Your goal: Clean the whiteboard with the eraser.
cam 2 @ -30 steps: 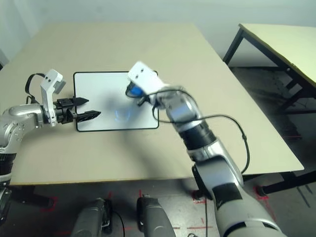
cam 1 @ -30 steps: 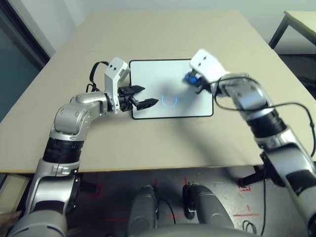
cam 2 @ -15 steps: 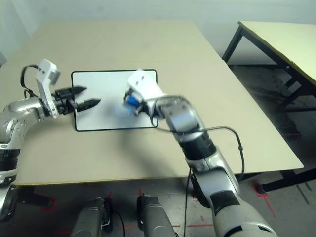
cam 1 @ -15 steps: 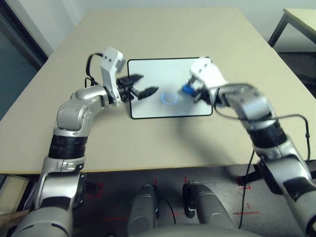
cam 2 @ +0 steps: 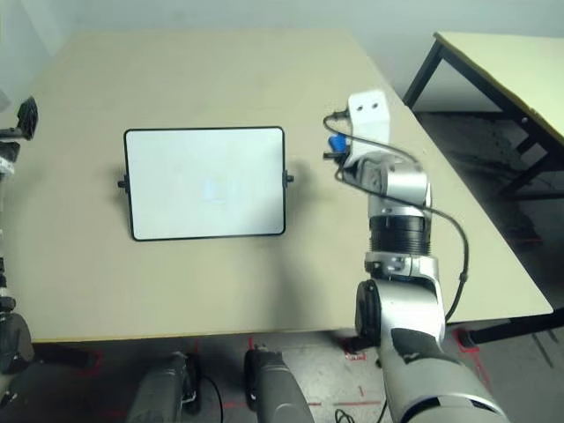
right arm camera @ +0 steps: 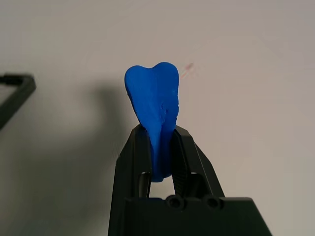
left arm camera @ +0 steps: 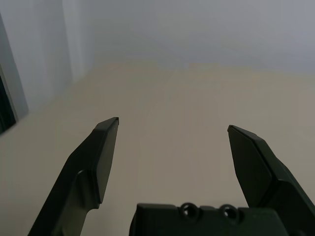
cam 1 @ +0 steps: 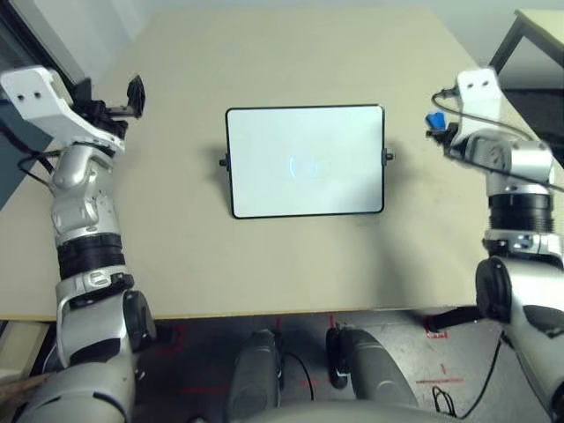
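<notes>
The whiteboard (cam 1: 304, 161) sits raised on a stand in the middle of the table, with a faint bluish reflection (cam 1: 306, 166) near its centre. The blue eraser (right arm camera: 153, 105) is pinched between the fingers of my right gripper (right arm camera: 156, 132). That gripper (cam 1: 434, 122) hangs above bare table just right of the board's right edge, clear of the board. My left gripper (cam 1: 132, 97) is raised far out over the table's left side, well away from the board. In the left wrist view the left gripper (left arm camera: 172, 128) stands open, with nothing between its fingers.
The tan table (cam 1: 291, 256) has bare surface all around the board. Its front edge runs close below the board. A second table (cam 2: 502, 62) stands off to the right across a gap of floor.
Both arms have drawn back from the board: the left swung far out left and up, the right moved off the right edge with the eraser. The blue reflection on the board looks fainter.
</notes>
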Robot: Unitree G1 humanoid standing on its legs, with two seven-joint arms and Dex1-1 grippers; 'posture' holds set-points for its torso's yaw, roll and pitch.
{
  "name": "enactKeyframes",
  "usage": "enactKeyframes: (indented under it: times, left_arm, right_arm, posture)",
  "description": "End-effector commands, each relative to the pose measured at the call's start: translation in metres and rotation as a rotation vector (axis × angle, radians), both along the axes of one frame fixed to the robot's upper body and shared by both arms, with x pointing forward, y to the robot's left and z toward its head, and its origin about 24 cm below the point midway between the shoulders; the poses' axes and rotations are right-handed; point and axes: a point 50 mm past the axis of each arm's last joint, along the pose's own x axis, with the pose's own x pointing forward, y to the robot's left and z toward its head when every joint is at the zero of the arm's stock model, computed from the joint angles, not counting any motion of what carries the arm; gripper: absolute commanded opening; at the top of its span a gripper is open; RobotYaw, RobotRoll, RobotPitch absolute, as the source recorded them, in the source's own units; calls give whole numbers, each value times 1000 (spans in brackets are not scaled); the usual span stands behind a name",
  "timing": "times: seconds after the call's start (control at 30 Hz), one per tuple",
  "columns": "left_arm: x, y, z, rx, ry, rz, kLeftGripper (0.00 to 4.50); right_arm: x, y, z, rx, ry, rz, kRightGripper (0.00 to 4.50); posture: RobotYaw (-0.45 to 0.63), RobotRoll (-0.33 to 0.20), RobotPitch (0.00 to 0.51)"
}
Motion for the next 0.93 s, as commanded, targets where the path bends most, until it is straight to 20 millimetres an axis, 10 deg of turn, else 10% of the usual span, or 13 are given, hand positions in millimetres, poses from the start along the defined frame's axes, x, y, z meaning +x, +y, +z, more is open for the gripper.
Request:
enactKeyframes:
  times: [0.03, 0.33, 0.7, 0.93]
  left_arm:
    - [-1, -5, -23, -37, 91, -31, 4500]
    - [5, -23, -41, -55, 179, -88, 4500]
    - [11, -21, -30, -35, 96, -47, 4500]
    - [0, -4, -44, -39, 65, 69, 4500]
  right_arm:
    - [-13, 3, -22, 29, 79, -11, 563]
    - [-13, 12, -42, 38, 189, 74, 563]
    - [16, -27, -3, 7, -319, -11, 4251]
    - [11, -69, -39, -48, -366, -122, 4453]
  posture:
    - [-33, 0, 119]
    - [-12, 0, 119]
    - [-5, 0, 83]
    - [7, 0, 60]
